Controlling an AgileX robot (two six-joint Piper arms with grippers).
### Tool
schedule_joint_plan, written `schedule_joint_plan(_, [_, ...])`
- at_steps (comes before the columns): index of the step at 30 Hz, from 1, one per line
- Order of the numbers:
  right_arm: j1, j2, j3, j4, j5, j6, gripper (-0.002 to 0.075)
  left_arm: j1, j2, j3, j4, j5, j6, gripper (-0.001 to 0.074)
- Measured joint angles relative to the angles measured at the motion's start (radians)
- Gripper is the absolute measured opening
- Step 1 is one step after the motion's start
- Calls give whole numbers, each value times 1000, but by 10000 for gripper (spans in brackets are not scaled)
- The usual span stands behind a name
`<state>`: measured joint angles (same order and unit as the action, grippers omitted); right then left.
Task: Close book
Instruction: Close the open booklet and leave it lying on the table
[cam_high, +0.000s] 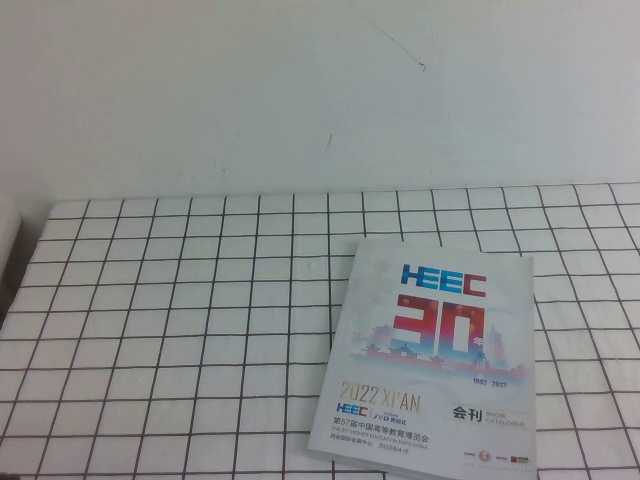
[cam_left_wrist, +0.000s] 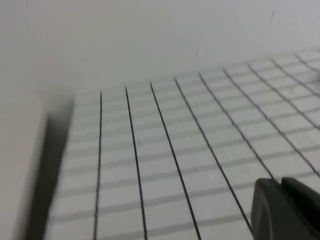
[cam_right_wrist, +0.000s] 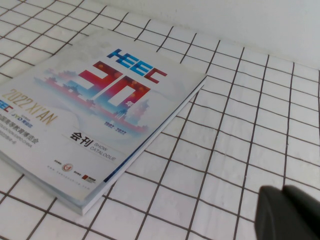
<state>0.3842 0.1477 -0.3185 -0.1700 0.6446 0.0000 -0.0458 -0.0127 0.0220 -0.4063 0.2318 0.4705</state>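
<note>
Lighting: bright, even, diffuse, with faint shadows.
Left wrist view blurred; left claw (cam_left_wrist: 282, 210), right claw (cam_right_wrist: 286, 214) — dark, unfocused, near their lenses.

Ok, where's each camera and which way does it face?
High view: raised on the robot's side, angled down at the closed book on the checked cloth; no arms show.
Left wrist view: low over bare cloth, facing the wall; left end effector shows.
Right wrist view: beside the book, facing its cover; right end effector shows.
Shared: high and right wrist views show the book.
</note>
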Motion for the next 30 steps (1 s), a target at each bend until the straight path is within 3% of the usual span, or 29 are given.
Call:
schedule_joint_plan(3, [0,0,0,0,0,0,-3,0,0,-6,186,114,-380,-3])
schedule_joint_plan(6, [0,0,0,0,0,0,-3,0,-1,-10,261,131,-498,-3])
schedule_joint_plan(12, [0,0,0,0,0,0,-3,0,-1,-10,290,131,-495,-3])
schedule_joint_plan(17, [0,0,0,0,0,0,-3,0,-1,-10,286,129,-353,-3])
schedule_joint_plan(30, [0,0,0,1,0,0,-3,0,-1,-10,261,114,-410,-3])
